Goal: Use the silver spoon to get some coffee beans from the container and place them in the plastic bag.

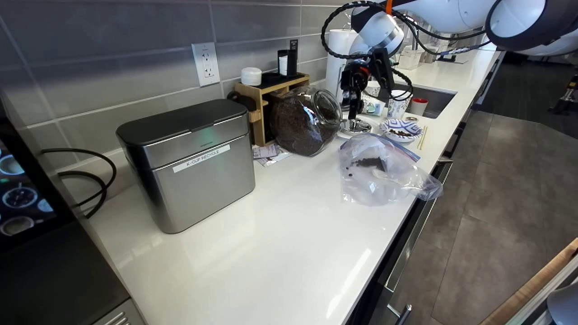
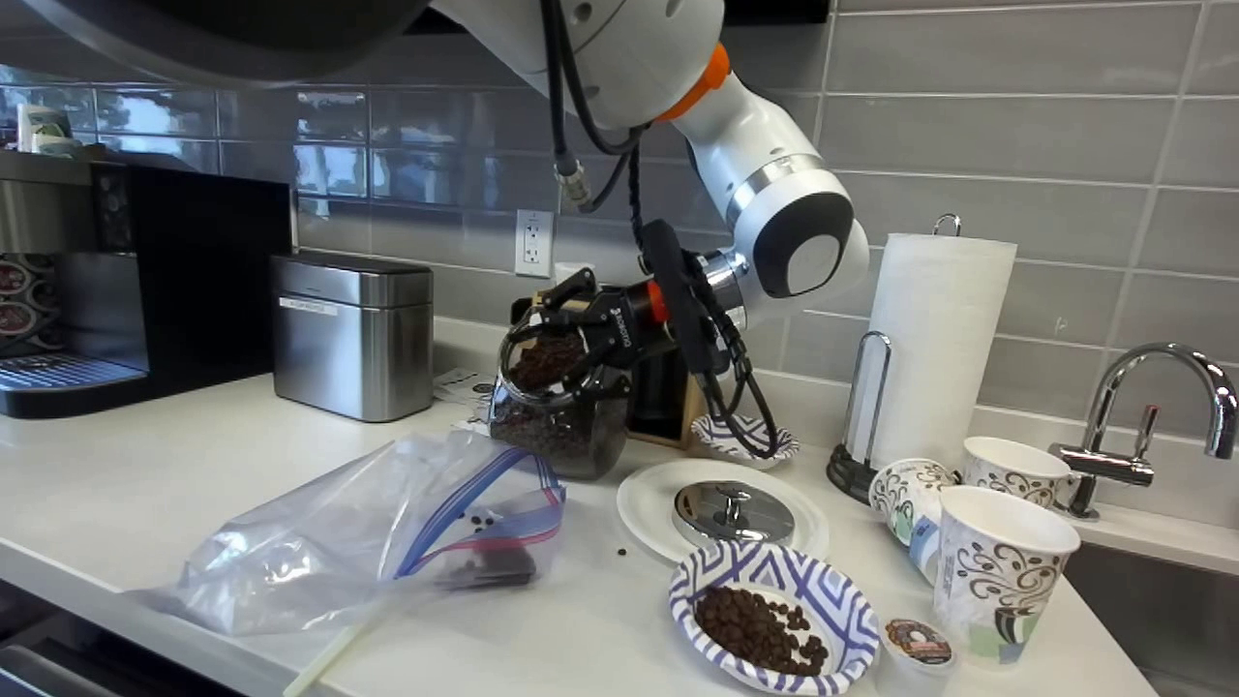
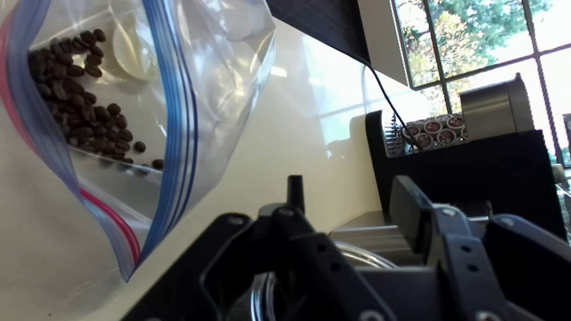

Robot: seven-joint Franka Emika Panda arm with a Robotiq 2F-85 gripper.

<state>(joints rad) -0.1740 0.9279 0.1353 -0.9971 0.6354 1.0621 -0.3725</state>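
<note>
Bright daylight enters through a window (image 3: 484,44) beyond the coffee machine (image 3: 477,174); pale glare marks the countertop (image 3: 299,142) beside it, and wall tiles (image 2: 329,169) behind it gleam.

The bench (image 1: 253,266) is looking smooth and glossy. At its front edge, the plastic bag (image 1: 372,187) is showing clear, crinkled film with glinting folds, and the coffee beans (image 3: 85,113) inside are appearing smooth. Along the back edge, the metal box (image 1: 212,180) is having a satin shine, the jar (image 1: 295,119) is glinting like glass, the rack (image 1: 259,128) is showing wood, and the paper roll (image 2: 934,358) is looking matt. The knobbed cover (image 2: 745,521) is gleaming like polished metal.
</note>
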